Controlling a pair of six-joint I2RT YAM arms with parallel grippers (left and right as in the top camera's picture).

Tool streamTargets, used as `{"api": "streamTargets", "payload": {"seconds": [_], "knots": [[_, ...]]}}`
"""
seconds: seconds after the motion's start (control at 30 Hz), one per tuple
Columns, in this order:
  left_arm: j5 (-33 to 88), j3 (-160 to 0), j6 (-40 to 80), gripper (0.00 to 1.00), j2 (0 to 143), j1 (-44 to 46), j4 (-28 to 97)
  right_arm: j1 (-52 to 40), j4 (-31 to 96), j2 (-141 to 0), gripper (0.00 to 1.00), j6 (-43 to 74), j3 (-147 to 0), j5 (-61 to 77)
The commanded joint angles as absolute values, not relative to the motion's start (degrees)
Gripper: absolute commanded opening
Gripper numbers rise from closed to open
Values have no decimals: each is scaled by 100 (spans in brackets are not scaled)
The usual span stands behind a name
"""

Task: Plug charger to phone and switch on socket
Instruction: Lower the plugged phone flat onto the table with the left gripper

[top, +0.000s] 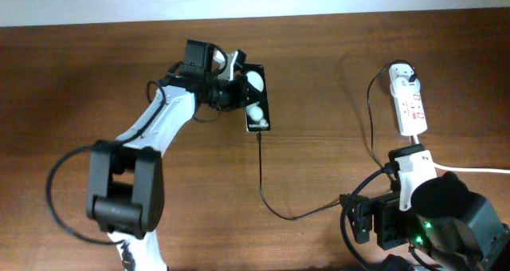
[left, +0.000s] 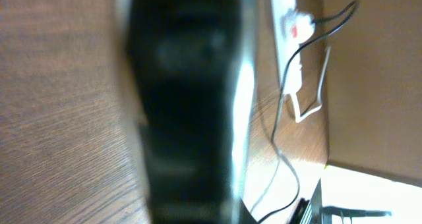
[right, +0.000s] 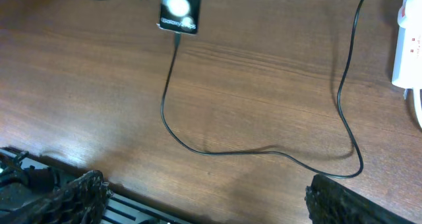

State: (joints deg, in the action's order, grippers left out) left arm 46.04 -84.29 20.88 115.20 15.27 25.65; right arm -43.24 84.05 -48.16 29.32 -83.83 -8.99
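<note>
The black phone [top: 256, 104], with two white spots on its face, is held above the table's upper middle. It also shows in the right wrist view [right: 178, 10]. My left gripper [top: 237, 84] is shut on the phone's upper left part. In the left wrist view the phone [left: 188, 105] is a blurred black mass that fills the middle. The thin black charger cable [top: 263, 187] meets the phone's bottom edge. It loops right and up to the white adapter [top: 406, 79] in the white socket strip [top: 409, 108]. My right gripper [right: 204, 197] is open and empty, high at the front right.
The socket strip shows in the left wrist view [left: 287, 10] with a red switch [left: 294, 30]. Its thick white cord [top: 470, 170] runs off to the right. The right arm's base [top: 446, 219] stands at the front right, and the cable's slack lies ahead of it [right: 264, 151].
</note>
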Motion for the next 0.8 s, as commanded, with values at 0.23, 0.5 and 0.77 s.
{"api": "streamTargets", "payload": {"seconds": [0.23, 0.5, 0.77], "knots": [[3964, -8554, 1525, 0, 12599, 1662, 2580, -4340, 8403, -4799, 99, 2895, -8429, -969], [3647, -8549, 1525, 28, 12599, 1688, 2630, -4340, 8403, -4799, 99, 2895, -8429, -969], [2993, -8549, 1525, 55, 12599, 1688, 2692, -4340, 8403, -4799, 99, 2895, -8429, -969]]}}
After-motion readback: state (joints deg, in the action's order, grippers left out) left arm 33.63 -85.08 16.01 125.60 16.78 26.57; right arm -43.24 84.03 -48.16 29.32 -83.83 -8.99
